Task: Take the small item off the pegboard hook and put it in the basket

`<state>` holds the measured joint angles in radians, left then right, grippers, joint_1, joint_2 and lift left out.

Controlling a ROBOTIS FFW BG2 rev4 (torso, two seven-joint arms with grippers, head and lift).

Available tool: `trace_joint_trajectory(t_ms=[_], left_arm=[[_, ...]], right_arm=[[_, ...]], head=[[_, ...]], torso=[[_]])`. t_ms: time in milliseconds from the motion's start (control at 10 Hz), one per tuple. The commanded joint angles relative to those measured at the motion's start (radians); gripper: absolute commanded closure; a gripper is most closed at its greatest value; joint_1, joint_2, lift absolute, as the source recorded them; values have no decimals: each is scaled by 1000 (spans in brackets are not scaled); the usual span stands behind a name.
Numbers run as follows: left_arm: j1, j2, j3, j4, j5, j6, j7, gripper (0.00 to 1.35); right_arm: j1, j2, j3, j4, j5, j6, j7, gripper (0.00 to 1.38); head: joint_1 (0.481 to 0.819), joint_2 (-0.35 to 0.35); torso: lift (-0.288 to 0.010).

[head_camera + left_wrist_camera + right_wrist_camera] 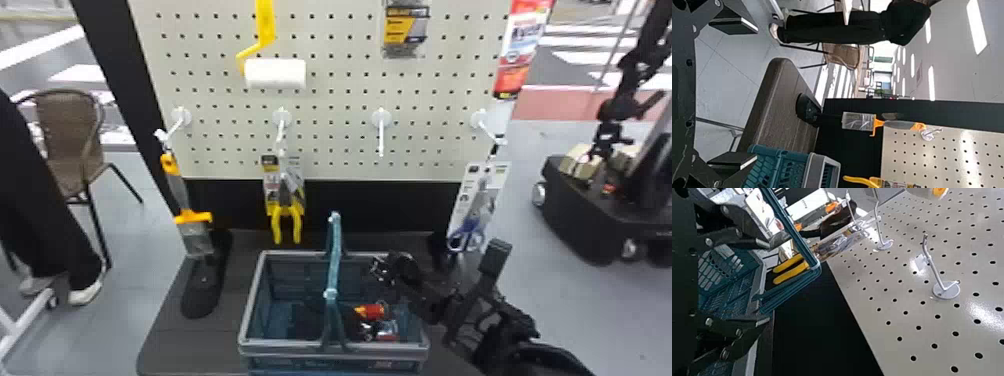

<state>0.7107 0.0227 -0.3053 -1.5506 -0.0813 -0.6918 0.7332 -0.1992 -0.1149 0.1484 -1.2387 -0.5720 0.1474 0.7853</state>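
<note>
At far left, one chair with a brown woven back (pixel 70 130) stands on the grey floor. The left gripper (pixel 756 94), two flat black fingers, is spread wide with nothing between them.

A cream pegboard (pixel 330 100) with rows of round holes carries four white metal hooks (pixel 381 137) in its lower row. The first bears one scraper with an orange-and-grey handle and wide blade (pixel 197 241); the second, one pair of yellow-handled pliers on a card (pixel 286 220); the third points out toward the room; the fourth, one pair of blue-handled scissors on a white card (pixel 472 225). Higher up, left to right, are one white paint roller on a yellow frame (pixel 275 74), one black-and-yellow package (pixel 406 30) and one red-and-white package (pixel 522 47).

Below, on a dark grey tabletop (pixel 167 330), sits one teal plastic basket with a grey rim (pixel 285 345), its single handle upright. In it lie at least two small things: a red-and-yellow item (pixel 371 311) and, just beside it, a white-and-red piece (pixel 387 330). I cannot tell which is the small item from the hook.

The right gripper (pixel 440 260) is above the basket's right side, fingers far apart and holding nothing; both small things are below it, toward its left.
</note>
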Motion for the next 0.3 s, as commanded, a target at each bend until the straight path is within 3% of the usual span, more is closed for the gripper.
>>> trace_joint_trajectory(t_ms=[0,200], left_arm=[[1,0,0,1,0,0,0,168],[1,0,0,1,0,-2,0,168]], right_arm=[[0,0,-1,-2,0,-2,0,219],[2,-2,-1,-2,1,-3,0,260]], head=[[549,0],[549,0]], torso=[[-100],[-100]])
